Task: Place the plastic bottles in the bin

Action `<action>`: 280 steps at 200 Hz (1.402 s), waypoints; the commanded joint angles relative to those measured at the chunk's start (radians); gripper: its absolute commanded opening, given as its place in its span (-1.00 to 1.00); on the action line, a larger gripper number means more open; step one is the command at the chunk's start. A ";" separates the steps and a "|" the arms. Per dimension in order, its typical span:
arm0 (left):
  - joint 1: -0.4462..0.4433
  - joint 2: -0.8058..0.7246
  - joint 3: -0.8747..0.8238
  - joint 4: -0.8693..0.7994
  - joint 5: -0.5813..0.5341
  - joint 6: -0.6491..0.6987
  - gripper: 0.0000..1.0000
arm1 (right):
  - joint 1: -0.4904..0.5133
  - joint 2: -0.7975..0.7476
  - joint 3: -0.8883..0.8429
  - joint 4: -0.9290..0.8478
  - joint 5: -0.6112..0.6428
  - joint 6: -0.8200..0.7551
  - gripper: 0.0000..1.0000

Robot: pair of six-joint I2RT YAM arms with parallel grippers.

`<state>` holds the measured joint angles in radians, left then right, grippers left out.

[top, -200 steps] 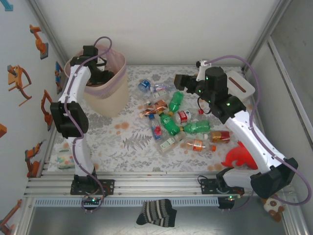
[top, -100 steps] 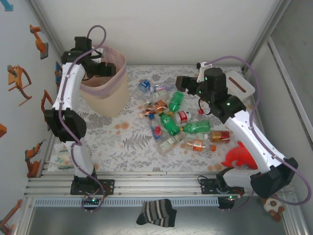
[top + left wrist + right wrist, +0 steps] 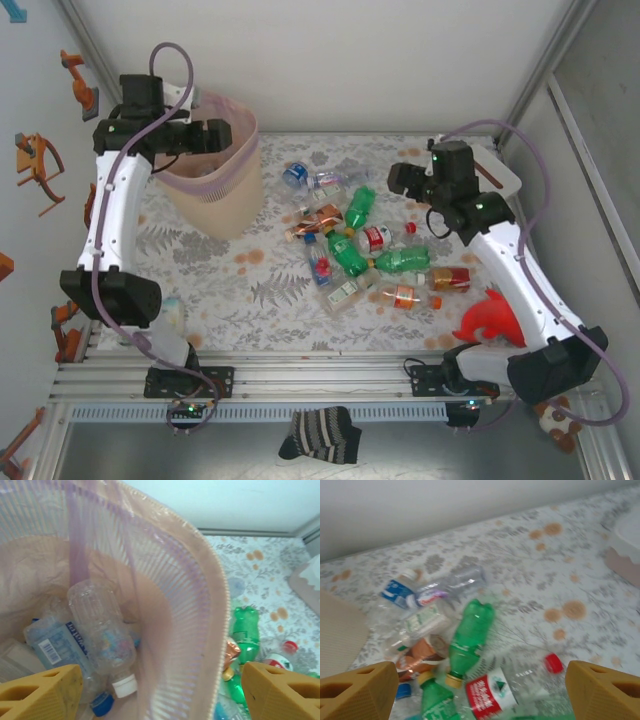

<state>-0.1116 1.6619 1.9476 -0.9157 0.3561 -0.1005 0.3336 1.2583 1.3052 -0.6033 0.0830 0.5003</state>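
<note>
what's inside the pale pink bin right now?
Pale pink translucent plastic bin holds a clear ribbed bottle with a white cap and a clear bottle with a blue-and-white label. Anything beneath them is covered.

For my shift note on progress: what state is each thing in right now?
bin, upright, partly filled
binned bottles, jumbled at the bottom
table bottles, crushed, lying in a loose pile
left end effector, open and empty, over the bin
right end effector, open and empty, above the table bottles

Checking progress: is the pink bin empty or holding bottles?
Holding bottles: several clear crushed bottles lie inside the bin, seen from the left wrist.
</note>
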 commanded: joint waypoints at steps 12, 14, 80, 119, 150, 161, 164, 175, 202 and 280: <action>-0.003 -0.103 -0.122 0.161 0.080 -0.077 0.64 | -0.112 -0.002 -0.076 -0.161 0.014 0.212 0.72; -0.003 -0.108 -0.128 0.165 0.083 -0.079 0.64 | -0.120 -0.004 -0.082 -0.163 0.014 0.225 0.72; -0.003 -0.178 -0.216 0.257 0.115 -0.108 0.65 | -0.335 0.002 -0.265 -0.290 -0.050 0.669 0.61; -0.003 -0.173 -0.227 0.266 0.120 -0.110 0.65 | -0.404 0.044 -0.340 -0.306 -0.112 0.759 0.59; -0.003 -0.168 -0.236 0.258 0.129 -0.098 0.65 | -0.435 0.047 -0.394 -0.304 -0.120 0.807 0.59; -0.003 -0.166 -0.237 0.251 0.124 -0.092 0.65 | -0.447 0.042 -0.408 -0.300 -0.118 0.815 0.60; -0.003 -0.164 -0.239 0.250 0.124 -0.091 0.65 | -0.448 0.041 -0.412 -0.299 -0.117 0.818 0.59; -0.003 -0.165 -0.243 0.252 0.129 -0.091 0.65 | -0.458 0.036 -0.428 -0.282 -0.119 0.822 0.61; -0.003 -0.160 -0.252 0.259 0.147 -0.093 0.65 | -0.473 0.058 -0.438 -0.249 -0.152 0.825 0.64; 0.000 -0.173 -0.285 0.276 0.139 -0.088 0.65 | -0.489 0.121 -0.477 -0.197 -0.192 0.817 0.65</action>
<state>-0.1116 1.5101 1.6726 -0.6582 0.4793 -0.1974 -0.1452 1.3724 0.8562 -0.8078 -0.1081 1.2915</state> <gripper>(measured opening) 0.825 0.827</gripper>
